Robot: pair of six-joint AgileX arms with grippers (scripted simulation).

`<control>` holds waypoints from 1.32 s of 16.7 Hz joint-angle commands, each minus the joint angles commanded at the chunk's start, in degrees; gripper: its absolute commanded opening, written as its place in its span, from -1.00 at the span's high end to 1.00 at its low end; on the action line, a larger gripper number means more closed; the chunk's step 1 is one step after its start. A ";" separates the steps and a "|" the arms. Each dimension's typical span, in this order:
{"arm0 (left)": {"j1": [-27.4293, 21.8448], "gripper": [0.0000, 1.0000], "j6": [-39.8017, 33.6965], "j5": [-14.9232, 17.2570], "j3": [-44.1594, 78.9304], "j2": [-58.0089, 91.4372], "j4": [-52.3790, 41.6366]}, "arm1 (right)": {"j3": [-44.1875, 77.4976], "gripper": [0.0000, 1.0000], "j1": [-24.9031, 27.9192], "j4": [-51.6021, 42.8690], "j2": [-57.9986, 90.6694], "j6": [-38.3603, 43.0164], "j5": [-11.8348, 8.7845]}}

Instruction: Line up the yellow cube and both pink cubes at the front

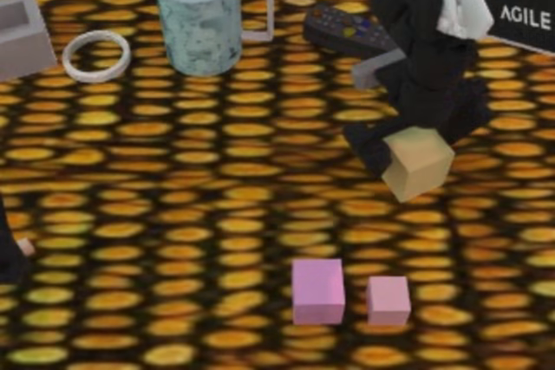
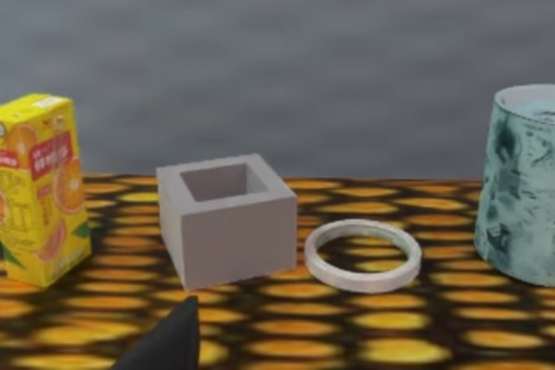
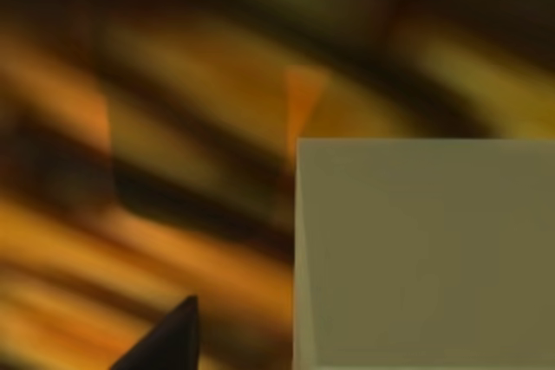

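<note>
Top view shows the right gripper open at the large tan-yellow matte cube, resting on the table right of centre. Both plain pink cubes, mid-sized and smaller, sit side by side near the front. Yellow cube's placement remains; left gripper's fingers cannot be told.

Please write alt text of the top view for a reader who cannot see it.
The right end effector is open at the yellow cube on an orange-patterned table, right of centre. Two pink cubes, the larger left of the smaller, sit side by side at the front. At the back are a grey box, a white ring, a mug and a remote.
</note>
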 joint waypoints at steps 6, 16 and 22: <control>0.00 -1.00 0.00 0.00 0.00 0.00 0.00 | -3.11 -1.00 0.08 3.77 1.13 0.08 0.01; 0.00 -1.00 0.00 0.00 0.00 0.00 0.00 | -3.11 0.36 0.08 3.77 1.13 0.08 0.01; 0.00 -1.00 0.00 0.00 0.00 0.00 0.00 | -3.11 1.00 0.08 3.77 1.13 0.08 0.01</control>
